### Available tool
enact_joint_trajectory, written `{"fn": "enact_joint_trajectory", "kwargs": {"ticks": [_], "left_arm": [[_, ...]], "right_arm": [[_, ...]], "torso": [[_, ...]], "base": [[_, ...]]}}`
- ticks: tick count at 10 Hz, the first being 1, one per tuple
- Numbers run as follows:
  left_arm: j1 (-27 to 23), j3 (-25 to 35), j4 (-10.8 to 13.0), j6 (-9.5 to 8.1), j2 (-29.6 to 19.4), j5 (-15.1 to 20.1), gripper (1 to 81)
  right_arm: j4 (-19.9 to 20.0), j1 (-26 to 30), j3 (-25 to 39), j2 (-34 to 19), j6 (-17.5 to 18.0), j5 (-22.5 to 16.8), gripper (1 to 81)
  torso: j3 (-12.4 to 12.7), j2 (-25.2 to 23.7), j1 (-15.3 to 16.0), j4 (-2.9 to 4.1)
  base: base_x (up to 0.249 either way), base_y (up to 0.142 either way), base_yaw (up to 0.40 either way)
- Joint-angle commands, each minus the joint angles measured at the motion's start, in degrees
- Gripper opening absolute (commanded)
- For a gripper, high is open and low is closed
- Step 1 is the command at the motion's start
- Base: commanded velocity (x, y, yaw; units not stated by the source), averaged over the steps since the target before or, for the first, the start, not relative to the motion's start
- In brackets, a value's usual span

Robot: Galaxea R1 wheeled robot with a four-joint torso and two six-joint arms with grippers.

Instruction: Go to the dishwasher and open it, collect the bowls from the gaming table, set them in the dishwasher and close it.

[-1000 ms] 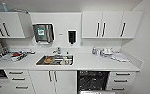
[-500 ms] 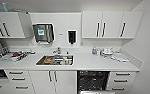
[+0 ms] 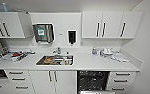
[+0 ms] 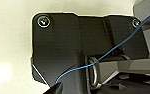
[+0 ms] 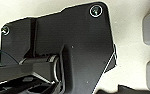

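The dishwasher (image 3: 93,81) stands open under the white counter (image 3: 91,64), right of the sink. Its dark interior with racks shows, and the steel edge of its lowered door (image 3: 96,92) lies at the lower rim of the head view. I face the kitchen run straight on from a short way off. The gaming table and the bowls are out of view. Both wrist views show my own dark plates and jointed bars over a pale floor; a thin blue wire (image 4: 111,48) crosses the left one.
A steel sink (image 3: 55,60) with items in it sits at the counter's middle. A dish rack (image 3: 6,55) is at the left and crockery (image 3: 107,52) at the right. White drawers (image 3: 122,79) flank the dishwasher's right side, with a wall (image 3: 148,50) beyond.
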Motion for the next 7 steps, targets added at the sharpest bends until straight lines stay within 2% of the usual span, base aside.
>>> {"fn": "enact_joint_trajectory", "kwargs": {"ticks": [1, 7], "left_arm": [[-2.36, -0.18, -0.09, -0.15, 0.22, 2.88, 81.1], [-2.45, -0.18, 0.08, -0.06, 0.14, 2.96, 81.1]], "right_arm": [[-0.64, 2.63, -0.37, -0.16, -0.02, -3.42, 81.1], [-0.55, 2.81, -0.46, 1.42, 0.07, -3.42, 81.1]], "torso": [[0.0, 0.0, 0.0, 0.0], [0.0, 0.0, 0.0, 0.0]], "base": [[0.0, 0.0, 0.0], [0.0, 0.0, 0.0]]}}
